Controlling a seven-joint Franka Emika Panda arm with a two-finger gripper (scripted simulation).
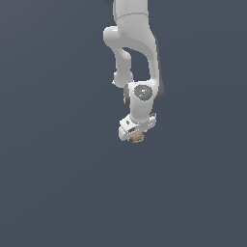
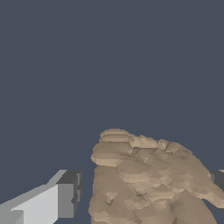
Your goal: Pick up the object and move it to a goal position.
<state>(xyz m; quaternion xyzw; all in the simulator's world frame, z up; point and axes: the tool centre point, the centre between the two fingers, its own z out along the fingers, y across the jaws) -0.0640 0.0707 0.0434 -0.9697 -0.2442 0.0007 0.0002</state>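
Note:
The object [image 2: 148, 179] is a tan-brown, lumpy, rough chunk that fills the space between my fingers in the wrist view. My gripper [image 2: 146, 175] straddles it. One white finger with a dark pad [image 2: 70, 194] stands beside it, with a thin strip of background showing between pad and chunk. The other finger [image 2: 218, 178] shows only at the frame's edge, right against the chunk. In the exterior view the object [image 1: 139, 139] peeks out just under the white gripper [image 1: 137, 136], which points downward. The jaws stand open around the object.
The white arm [image 1: 137, 58] reaches down from the top of the exterior view. All around is a plain dark blue-grey surface [image 1: 58, 183] with no other objects, edges or marker showing.

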